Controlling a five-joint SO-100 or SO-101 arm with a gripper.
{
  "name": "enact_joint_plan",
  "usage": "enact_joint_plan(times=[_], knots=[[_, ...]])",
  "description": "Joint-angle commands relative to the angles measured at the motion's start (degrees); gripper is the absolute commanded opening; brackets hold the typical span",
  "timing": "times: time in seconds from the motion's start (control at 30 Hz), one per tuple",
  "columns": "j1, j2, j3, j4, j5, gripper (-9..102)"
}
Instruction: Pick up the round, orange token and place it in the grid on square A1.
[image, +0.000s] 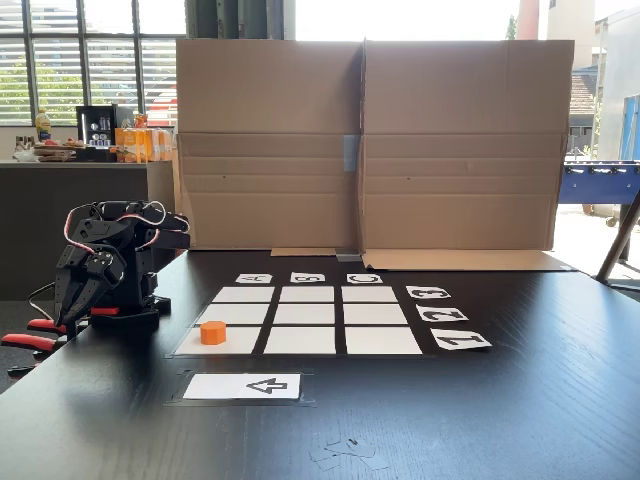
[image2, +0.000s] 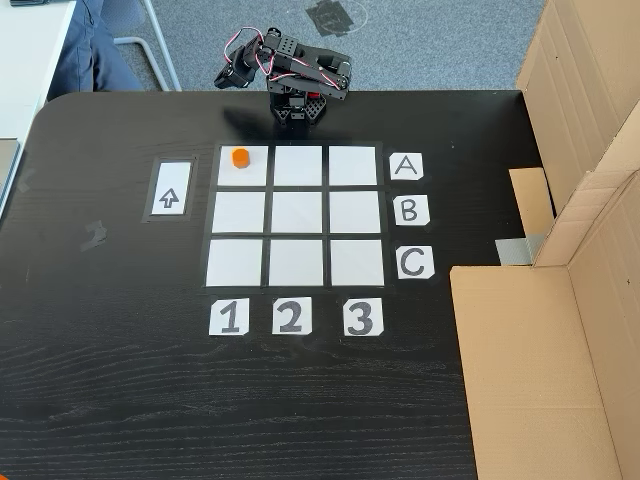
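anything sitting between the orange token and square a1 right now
Nothing visible does. In both fixed views the orange token already rests on square A1, the corner cell of the grid in row A and column 1. The other eight cells look bare, and the gripper is folded back beside the grid, away from the token.

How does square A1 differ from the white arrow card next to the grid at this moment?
Square A1 is a plain cell, one of nine in the grid; the arrow card lies alone beside it and bears a black arrow. Square A1 carries the orange token near its middle; the arrow card carries nothing. In the top-down fixed view the arrow card looks narrower than square A1. Both are white, flat on the black table.
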Motion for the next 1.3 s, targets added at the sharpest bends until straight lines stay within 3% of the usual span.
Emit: enact_joint_plan(times=[0.0, 1.27], knots=[[4.48, 0.26, 0.09, 0.0, 0.44, 0], [4.48, 1.14, 0.09, -0.09, 0.44, 0]])
